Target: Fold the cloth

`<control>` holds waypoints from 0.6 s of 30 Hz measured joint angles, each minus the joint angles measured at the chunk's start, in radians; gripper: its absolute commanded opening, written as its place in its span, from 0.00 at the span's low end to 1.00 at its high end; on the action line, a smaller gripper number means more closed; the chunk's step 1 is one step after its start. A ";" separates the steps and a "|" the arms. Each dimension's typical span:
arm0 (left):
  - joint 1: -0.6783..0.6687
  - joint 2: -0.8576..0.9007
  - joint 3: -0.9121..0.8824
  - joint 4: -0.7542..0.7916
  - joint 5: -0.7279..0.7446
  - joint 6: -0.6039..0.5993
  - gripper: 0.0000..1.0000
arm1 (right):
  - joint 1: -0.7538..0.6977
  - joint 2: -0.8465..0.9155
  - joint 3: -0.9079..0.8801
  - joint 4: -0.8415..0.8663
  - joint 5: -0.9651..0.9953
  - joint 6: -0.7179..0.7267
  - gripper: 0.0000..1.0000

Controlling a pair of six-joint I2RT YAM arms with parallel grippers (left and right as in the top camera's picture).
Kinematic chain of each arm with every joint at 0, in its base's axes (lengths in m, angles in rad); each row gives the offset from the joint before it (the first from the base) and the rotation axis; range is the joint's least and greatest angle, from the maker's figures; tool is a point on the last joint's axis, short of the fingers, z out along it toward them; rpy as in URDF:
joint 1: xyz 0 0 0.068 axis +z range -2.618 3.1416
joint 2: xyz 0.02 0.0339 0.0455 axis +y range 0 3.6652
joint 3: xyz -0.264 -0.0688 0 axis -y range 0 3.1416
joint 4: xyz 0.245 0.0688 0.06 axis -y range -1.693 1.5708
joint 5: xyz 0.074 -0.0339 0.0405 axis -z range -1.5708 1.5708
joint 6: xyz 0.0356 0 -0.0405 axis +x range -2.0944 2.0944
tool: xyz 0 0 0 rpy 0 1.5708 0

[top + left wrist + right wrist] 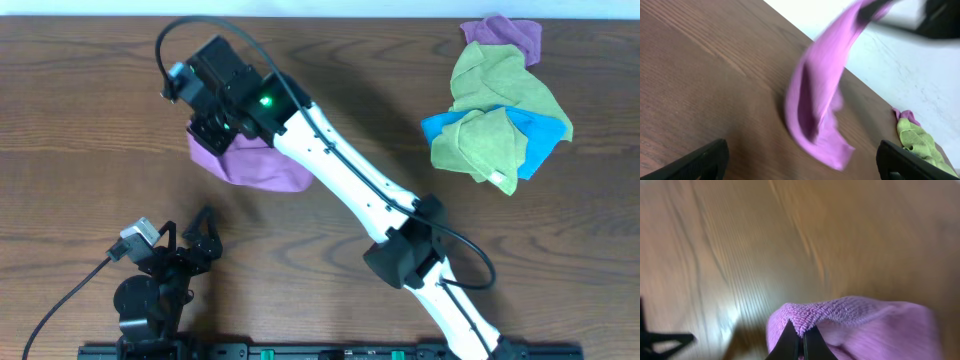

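The right gripper (800, 341) pinches a small ridge of the cloth (855, 325) and holds it up in the upper left of the overhead frame; its lower end seems to touch the table (90, 120). The left gripper (190, 228) stands spread and empty at lower left. The pinch is thin, so the cloth may slip out, or land bunched because it hangs twisted.

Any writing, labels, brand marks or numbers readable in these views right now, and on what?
None can be read in any view.
The cloth, pinched in the right gripper, is plain; no tag shows.
The right arm shows only a green light, no lettering.
The pile of cloths and the table bear no print.
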 measured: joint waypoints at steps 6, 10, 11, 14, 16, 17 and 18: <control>0.000 0.000 0.000 0.000 0.000 0.000 0.95 | -0.028 -0.008 0.167 -0.105 0.051 0.000 0.01; 0.000 0.000 0.000 0.000 0.000 0.000 0.95 | -0.097 -0.008 0.141 -0.246 0.201 0.000 0.01; 0.000 0.000 0.000 0.000 0.000 0.000 0.95 | -0.123 -0.008 0.126 -0.271 0.235 0.000 0.01; 0.000 0.000 0.000 0.000 0.000 0.000 0.95 | -0.228 -0.008 0.051 -0.337 0.345 0.038 0.38; 0.000 0.000 0.000 0.000 0.000 0.000 0.96 | -0.311 -0.002 0.000 -0.359 0.407 0.096 0.72; 0.000 0.000 0.000 0.000 0.000 0.000 0.95 | -0.342 0.000 -0.015 -0.364 0.415 0.114 0.82; 0.000 0.000 0.000 0.000 0.000 0.000 0.95 | -0.367 0.000 -0.027 -0.368 0.418 0.128 0.84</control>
